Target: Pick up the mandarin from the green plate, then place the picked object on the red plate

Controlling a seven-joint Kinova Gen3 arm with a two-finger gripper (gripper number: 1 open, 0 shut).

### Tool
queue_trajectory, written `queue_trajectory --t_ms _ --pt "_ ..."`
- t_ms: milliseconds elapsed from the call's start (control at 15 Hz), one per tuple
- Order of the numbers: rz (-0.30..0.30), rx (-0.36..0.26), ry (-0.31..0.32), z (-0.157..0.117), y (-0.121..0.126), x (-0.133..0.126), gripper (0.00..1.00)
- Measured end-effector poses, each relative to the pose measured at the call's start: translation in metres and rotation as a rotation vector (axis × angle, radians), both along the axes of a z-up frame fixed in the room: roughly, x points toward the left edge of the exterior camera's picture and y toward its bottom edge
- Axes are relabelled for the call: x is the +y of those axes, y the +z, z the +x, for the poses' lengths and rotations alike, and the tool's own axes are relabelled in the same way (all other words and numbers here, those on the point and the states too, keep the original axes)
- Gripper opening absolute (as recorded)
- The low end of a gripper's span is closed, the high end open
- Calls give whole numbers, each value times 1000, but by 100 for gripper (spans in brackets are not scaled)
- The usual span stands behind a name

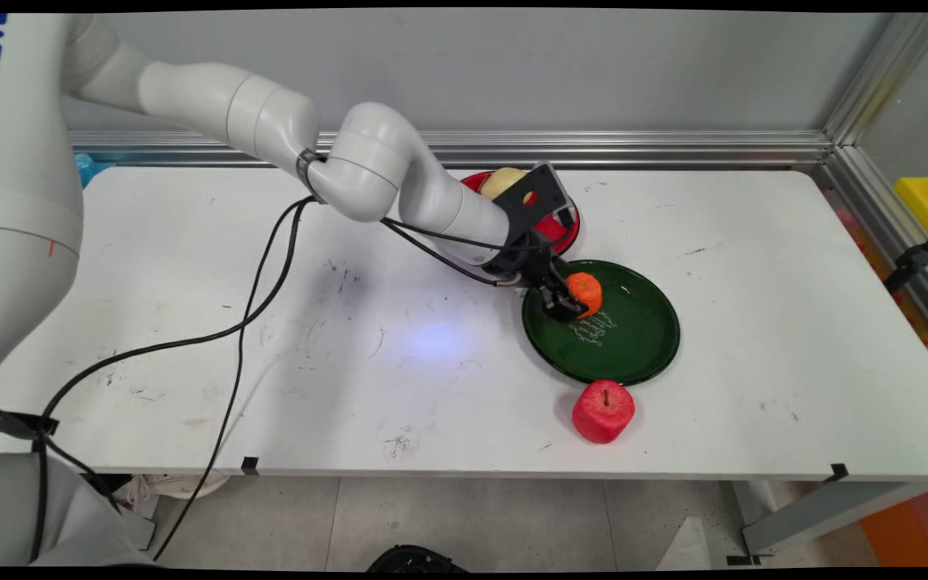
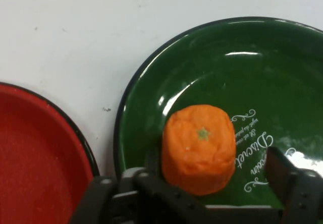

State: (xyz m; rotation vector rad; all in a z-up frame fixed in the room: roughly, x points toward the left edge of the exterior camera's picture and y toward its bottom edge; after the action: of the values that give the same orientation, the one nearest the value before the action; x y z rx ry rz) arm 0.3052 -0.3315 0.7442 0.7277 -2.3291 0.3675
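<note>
The claw [image 1: 569,304] sits low over the green plate [image 1: 633,354], its fingers spread to either side of the orange toy fruit [image 1: 585,292]. In the hand view one finger [image 2: 282,171] stands clear of the fruit's right flank with plate showing between; the other is largely behind the fruit at lower left, so contact there cannot be confirmed. The claw reads as open around the fruit, not clamped.

The orange toy fruit [image 2: 199,148] stands upright on the green plate [image 2: 212,62], toward the plate's upper-left part in the main view, stem mark uppermost. Its matte, slightly lumpy surface suggests a light foam or soft plastic piece: likely yielding, not slippery, not fragile. The straight side walls, taken at mid-height, appear the soundest place to grip.

Outward: a red plate [image 1: 567,238] lies just beyond the green one, mostly hidden by the wrist; a pale yellow item [image 1: 503,182] on it cannot be identified. A red toy apple [image 1: 602,412] stands on the bench [image 1: 754,322] just below the green plate. The white lettering on the plate is only partly legible.
</note>
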Motion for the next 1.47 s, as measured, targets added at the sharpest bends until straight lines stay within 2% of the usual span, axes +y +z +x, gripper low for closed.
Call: queue_trajectory --t_ms 800,1000,1467 --pt "-5 15 12 0 -2 -2 0" --pt "-6 28 10 3 8 -5 0" --pt "-17 58 -28 22 53 -16 0"
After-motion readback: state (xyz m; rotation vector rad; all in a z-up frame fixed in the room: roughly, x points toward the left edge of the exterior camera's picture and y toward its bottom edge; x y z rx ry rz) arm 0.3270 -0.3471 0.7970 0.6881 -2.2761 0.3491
